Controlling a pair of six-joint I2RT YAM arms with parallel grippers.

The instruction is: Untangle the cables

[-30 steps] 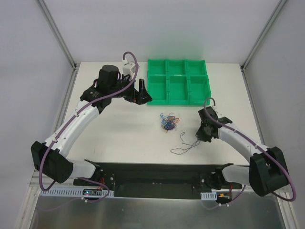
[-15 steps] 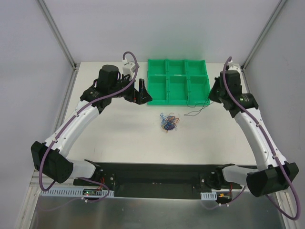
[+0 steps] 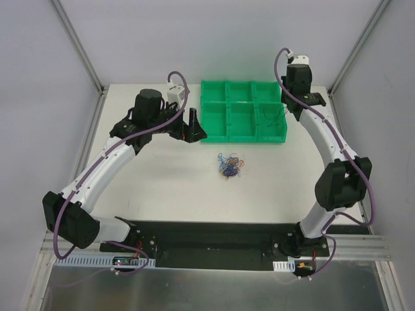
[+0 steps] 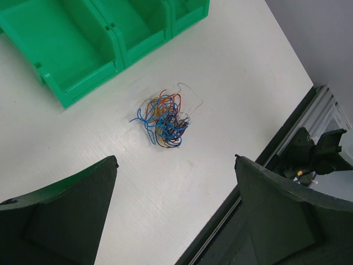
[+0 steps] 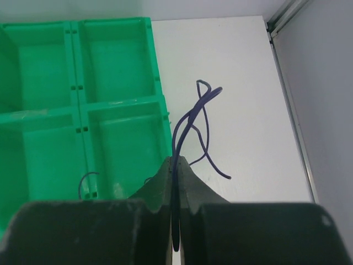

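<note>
The knot of cables (image 4: 165, 118) lies loose near the middle of the white table (image 3: 162, 175), blue and orange strands wound too tightly to count. The left gripper (image 4: 175, 161) hangs at 10 o'clock of it with fingers spread wide, holding nothing. At 12 o'clock stands the green tray (image 3: 214, 107), cut off in both wrist views. At 2 o'clock the right gripper (image 5: 176, 165) pinches one dark purple strand (image 5: 175, 146) above the tray's right edge. The strand's lower end shows in front of the fingers, and from above it is barely traceable.
</note>
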